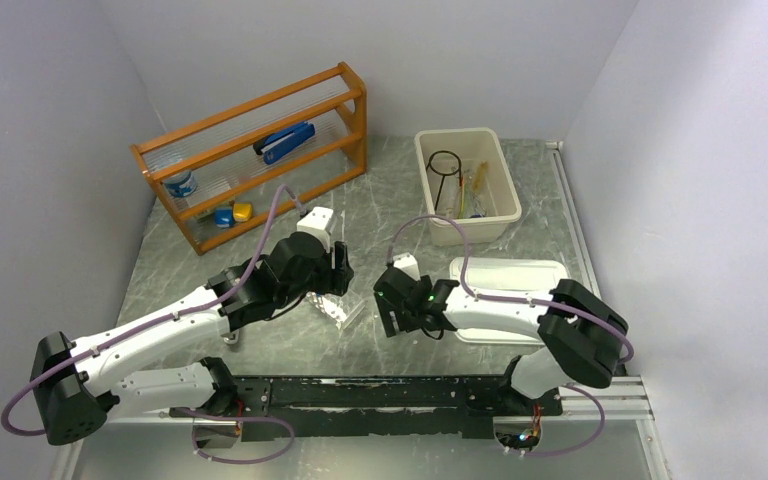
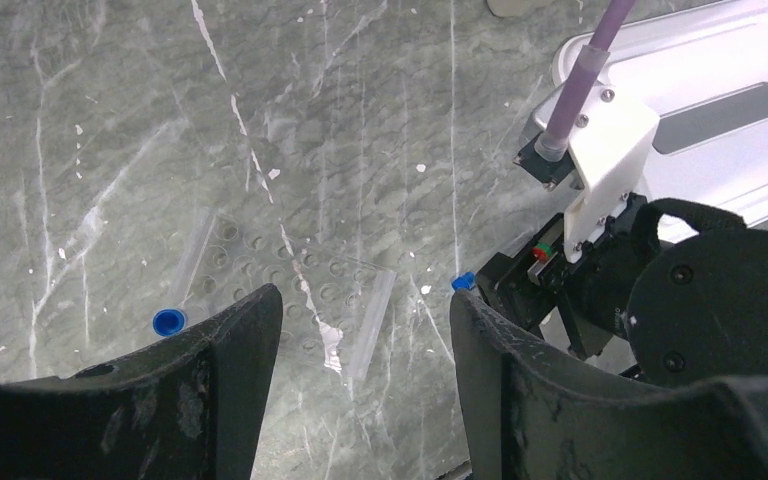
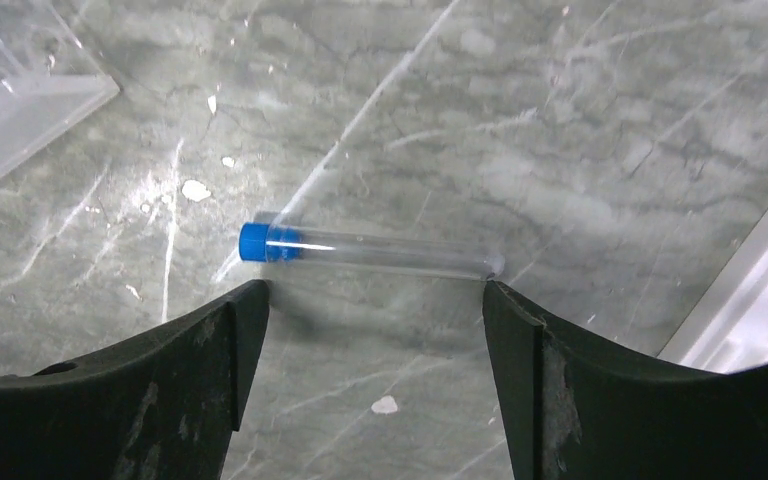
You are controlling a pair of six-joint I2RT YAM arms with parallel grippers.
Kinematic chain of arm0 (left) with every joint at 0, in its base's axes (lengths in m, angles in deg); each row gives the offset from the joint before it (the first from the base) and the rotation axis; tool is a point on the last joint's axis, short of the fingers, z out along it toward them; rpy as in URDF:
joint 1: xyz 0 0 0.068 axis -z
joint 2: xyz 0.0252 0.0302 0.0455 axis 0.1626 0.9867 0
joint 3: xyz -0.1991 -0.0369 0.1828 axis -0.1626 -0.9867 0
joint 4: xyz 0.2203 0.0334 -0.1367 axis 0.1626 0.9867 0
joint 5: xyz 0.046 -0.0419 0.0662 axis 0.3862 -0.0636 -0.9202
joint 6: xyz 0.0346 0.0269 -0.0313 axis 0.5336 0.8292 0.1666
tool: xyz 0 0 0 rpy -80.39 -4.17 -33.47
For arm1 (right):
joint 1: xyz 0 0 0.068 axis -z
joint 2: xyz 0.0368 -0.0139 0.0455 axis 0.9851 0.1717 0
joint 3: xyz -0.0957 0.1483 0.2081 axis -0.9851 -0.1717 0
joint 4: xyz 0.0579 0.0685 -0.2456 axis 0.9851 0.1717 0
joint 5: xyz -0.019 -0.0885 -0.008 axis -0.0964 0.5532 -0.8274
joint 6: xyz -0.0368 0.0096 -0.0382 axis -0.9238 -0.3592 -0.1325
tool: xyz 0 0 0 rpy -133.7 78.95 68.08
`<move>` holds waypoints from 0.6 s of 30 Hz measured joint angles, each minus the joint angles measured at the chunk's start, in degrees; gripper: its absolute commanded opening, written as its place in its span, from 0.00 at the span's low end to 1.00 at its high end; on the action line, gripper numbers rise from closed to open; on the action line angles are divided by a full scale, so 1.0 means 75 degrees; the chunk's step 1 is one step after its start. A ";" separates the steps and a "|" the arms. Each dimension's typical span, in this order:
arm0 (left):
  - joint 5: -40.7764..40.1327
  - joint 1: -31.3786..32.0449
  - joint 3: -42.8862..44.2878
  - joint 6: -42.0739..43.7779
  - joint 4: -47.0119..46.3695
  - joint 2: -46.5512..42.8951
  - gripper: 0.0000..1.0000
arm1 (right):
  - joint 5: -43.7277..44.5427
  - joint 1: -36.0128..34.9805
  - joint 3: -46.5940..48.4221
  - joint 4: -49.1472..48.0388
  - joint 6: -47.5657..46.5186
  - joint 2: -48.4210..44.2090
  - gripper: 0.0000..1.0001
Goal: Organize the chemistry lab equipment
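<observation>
Two tools, both spread wide, nothing held. The right tool [image 3: 372,300] hangs low over one clear blue-capped plastic tube [image 3: 380,253]. The tube lies flat on the grey marbled desk [image 3: 580,120], about mid-desk and nearer the near edge, just right of the clear plastic tube rack [image 2: 290,285]. The left tool [image 2: 362,300] hovers over that rack.

Risks, as I judge them:
- The tube's length runs along the closing line of the right tool's fingers [image 3: 210,380]. A squeeze would press cap against round end, and the tube could pivot or shoot out.
- Round and smooth, it likely rolls at any nudge.
- The tools sit near each other, so a reach by either could knock the other.
- The rack looks light, and a bump may slide it.

Tube: slim, transparent, apparently empty, with a rounded closed end and a bright blue cap [image 3: 256,242]. A second capped tube [image 2: 185,275] lies along the rack's side; whether they touch, cannot tell.
</observation>
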 measured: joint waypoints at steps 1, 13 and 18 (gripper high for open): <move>0.0000 0.0000 0.0003 0.0003 0.0000 0.0000 0.66 | 0.0012 0.0032 -0.0003 -0.0076 -0.0114 0.0020 0.83; 0.0000 0.0000 0.0003 0.0026 0.0006 0.0020 0.66 | 0.0644 0.0542 0.0388 -0.0321 -0.0973 -0.0169 0.82; -0.0006 0.0000 0.0003 0.0023 0.0020 0.0017 0.66 | 0.0154 0.0915 0.0399 -0.0807 -0.1632 -0.0256 0.81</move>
